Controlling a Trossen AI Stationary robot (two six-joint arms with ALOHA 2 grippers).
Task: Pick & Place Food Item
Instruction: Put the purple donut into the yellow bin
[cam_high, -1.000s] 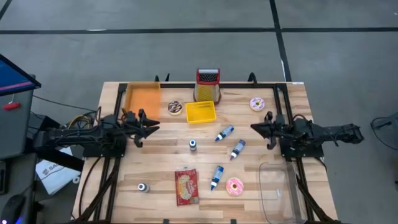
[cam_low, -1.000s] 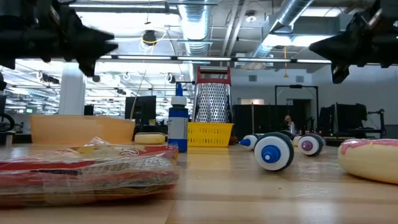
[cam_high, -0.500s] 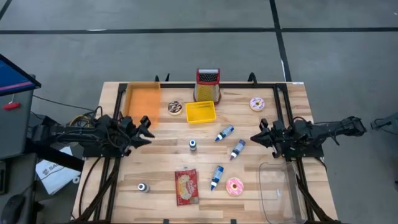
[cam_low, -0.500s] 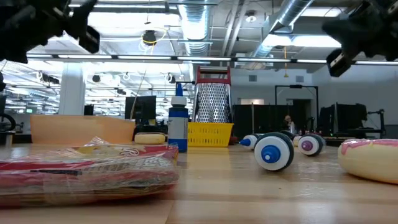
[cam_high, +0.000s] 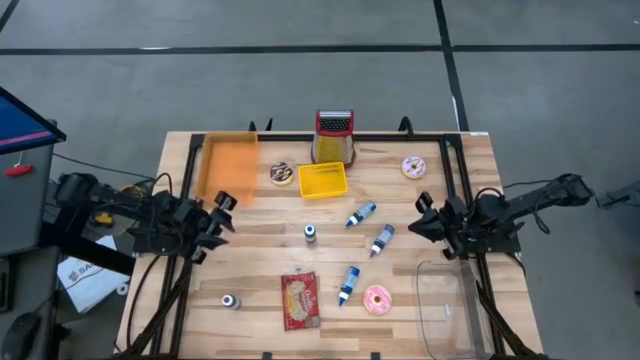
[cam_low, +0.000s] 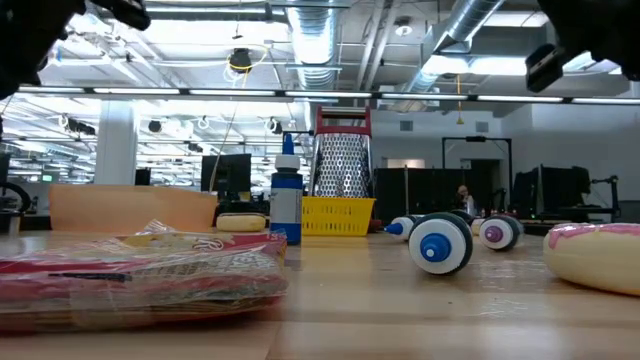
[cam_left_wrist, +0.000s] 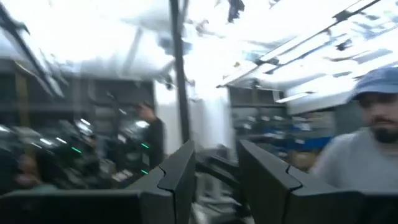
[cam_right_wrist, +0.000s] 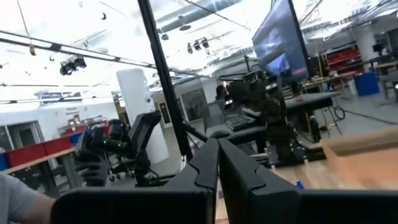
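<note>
The left hand (cam_high: 222, 212) is hanging over the counter's (cam_high: 260, 265) left edge with its fingers (cam_left_wrist: 180, 171) spread a little and nothing between them, just near the orange tray (cam_high: 229, 166). Over at the right edge the right hand (cam_high: 425, 222) is sitting with its fingers (cam_right_wrist: 208, 163) pressed together and empty, beside the clear bin (cam_high: 447, 305). Between the two hands the food is lying untouched: a pink donut (cam_high: 377, 299) next to the snack pack (cam_high: 299, 299) up front, and a chocolate donut (cam_high: 282, 173) and a sprinkled donut (cam_high: 414, 167) at the back flanking the yellow basket (cam_high: 322, 180) and the grater (cam_high: 334, 136).
</note>
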